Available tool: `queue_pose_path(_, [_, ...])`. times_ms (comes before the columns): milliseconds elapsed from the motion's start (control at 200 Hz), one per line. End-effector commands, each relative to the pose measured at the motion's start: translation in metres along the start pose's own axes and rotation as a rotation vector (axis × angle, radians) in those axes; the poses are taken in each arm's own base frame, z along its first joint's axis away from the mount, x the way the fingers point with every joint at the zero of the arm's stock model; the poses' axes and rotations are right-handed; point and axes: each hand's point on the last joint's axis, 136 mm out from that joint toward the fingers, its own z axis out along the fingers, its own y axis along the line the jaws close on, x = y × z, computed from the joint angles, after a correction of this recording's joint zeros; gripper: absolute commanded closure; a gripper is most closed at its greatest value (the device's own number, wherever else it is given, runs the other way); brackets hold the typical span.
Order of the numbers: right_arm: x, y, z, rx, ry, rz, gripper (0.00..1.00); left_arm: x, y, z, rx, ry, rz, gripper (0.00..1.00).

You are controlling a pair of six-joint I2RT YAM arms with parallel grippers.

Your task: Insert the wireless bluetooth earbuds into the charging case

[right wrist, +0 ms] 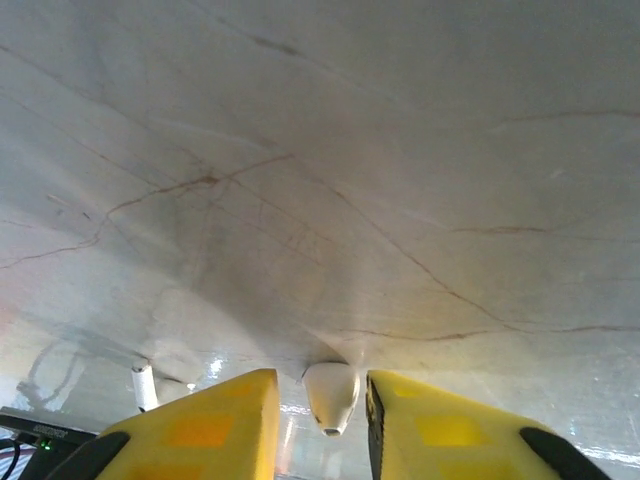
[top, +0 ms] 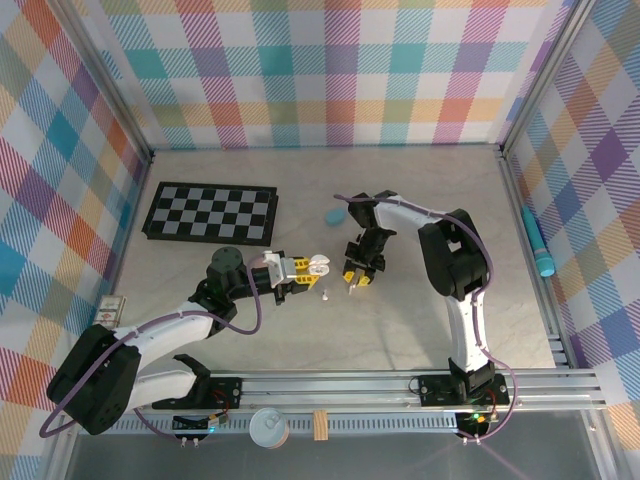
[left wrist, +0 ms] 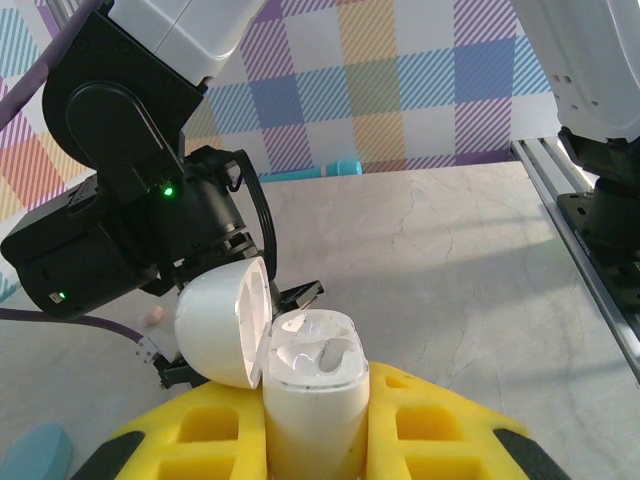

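My left gripper (top: 300, 268) (left wrist: 312, 445) is shut on a white charging case (top: 318, 264) (left wrist: 312, 395), held on its side between the yellow fingers (left wrist: 430, 425). The case's lid (left wrist: 222, 322) is swung open to the left and its moulded sockets look empty. My right gripper (top: 354, 284) (right wrist: 320, 380) points down at the table just right of the case. A white earbud (right wrist: 330, 392) lies between its jaws with a narrow gap on each side. Another white earbud (top: 326, 295) (right wrist: 145, 386) lies on the table close by.
A light blue oval case (top: 335, 214) (left wrist: 35, 450) lies beyond the grippers. A folded checkerboard (top: 210, 212) sits at the back left. A teal pen (top: 540, 245) (left wrist: 330, 168) rests by the right rail. The table (top: 400, 330) is pale marble with patterned walls around it.
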Motion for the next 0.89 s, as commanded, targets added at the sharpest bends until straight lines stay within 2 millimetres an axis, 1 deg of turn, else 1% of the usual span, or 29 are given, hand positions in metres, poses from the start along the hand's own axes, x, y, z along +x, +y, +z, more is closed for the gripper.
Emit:
queue_pose_path(0, [0.001,-0.001,0.009,0.011,0.024,0.029,0.72,-0.013,0.001,-0.003,0.008,-0.033,0.054,0.99])
queue_pose_path(290, [0.003,-0.008,0.017,0.032,0.035,0.045,0.76,-0.015,0.0,-0.003,0.014,-0.036,0.054,0.99])
queue_pose_path(495, [0.005,-0.008,0.02,0.031,0.052,0.053,0.75,-0.015,0.0,-0.003,0.016,-0.035,0.054,0.98])
queue_pose_path(750, [0.016,-0.006,0.022,0.042,0.082,0.046,0.74,-0.015,0.001,-0.004,0.011,-0.034,0.06,0.99])
queue_pose_path(890, [0.017,-0.011,0.027,0.067,0.094,0.055,0.75,-0.016,0.001,-0.004,0.013,-0.035,0.063,0.98])
